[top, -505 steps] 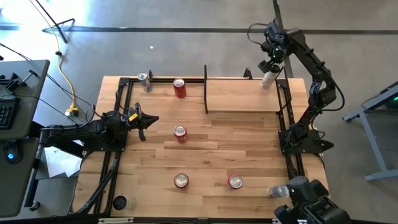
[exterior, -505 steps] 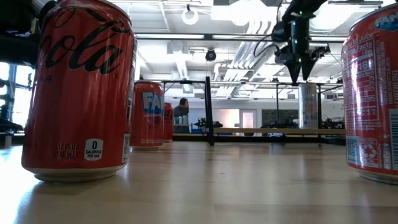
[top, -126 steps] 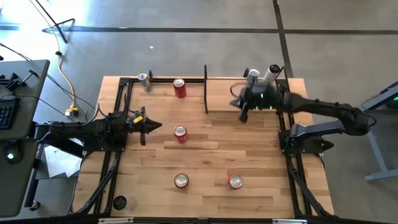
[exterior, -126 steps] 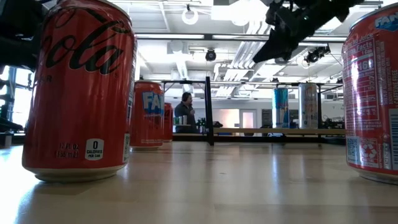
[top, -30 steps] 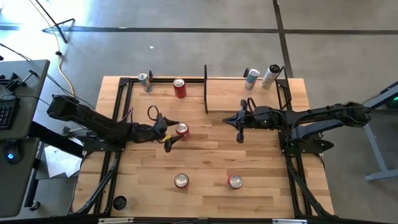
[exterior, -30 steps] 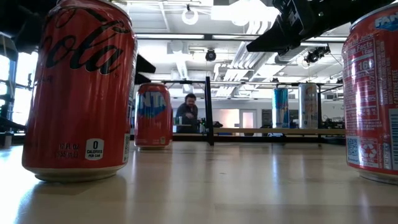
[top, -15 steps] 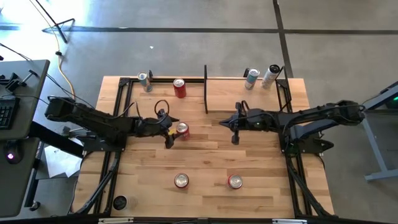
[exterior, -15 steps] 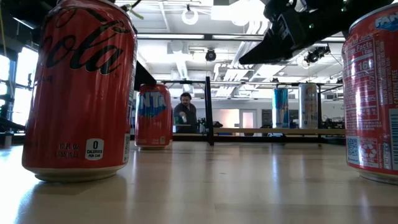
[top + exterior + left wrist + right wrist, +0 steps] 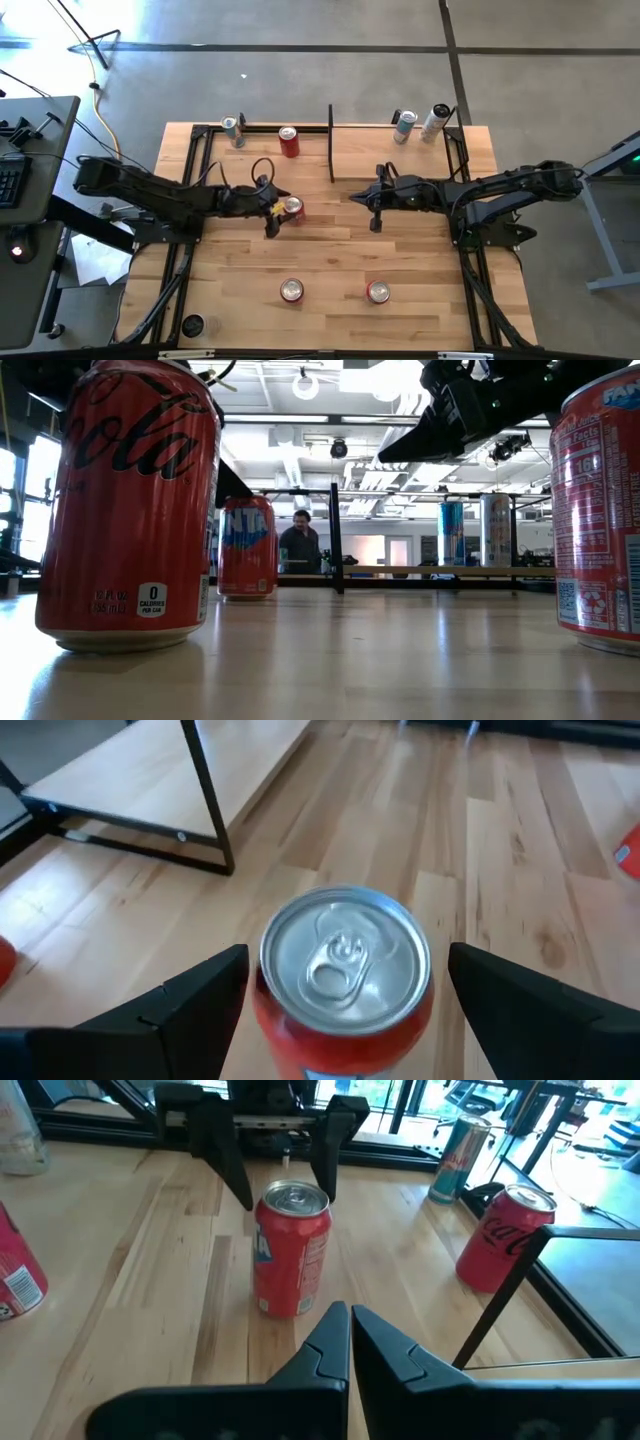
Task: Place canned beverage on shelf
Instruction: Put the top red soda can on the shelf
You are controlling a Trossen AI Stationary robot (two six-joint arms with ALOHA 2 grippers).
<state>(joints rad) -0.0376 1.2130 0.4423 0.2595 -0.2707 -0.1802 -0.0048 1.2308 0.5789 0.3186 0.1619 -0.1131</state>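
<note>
While upright — tab skyward — the red can [image 9: 292, 207] sits between left claw [image 9: 273, 208] fingers.

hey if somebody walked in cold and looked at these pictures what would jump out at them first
The left gripper stands out: its open fingers straddle a red can upright in the middle of the table, not yet closed on it. Facing it, the right gripper hovers shut above the table, just in front of the shelf. Two slim cans already stand at the shelf's far right end.
</note>
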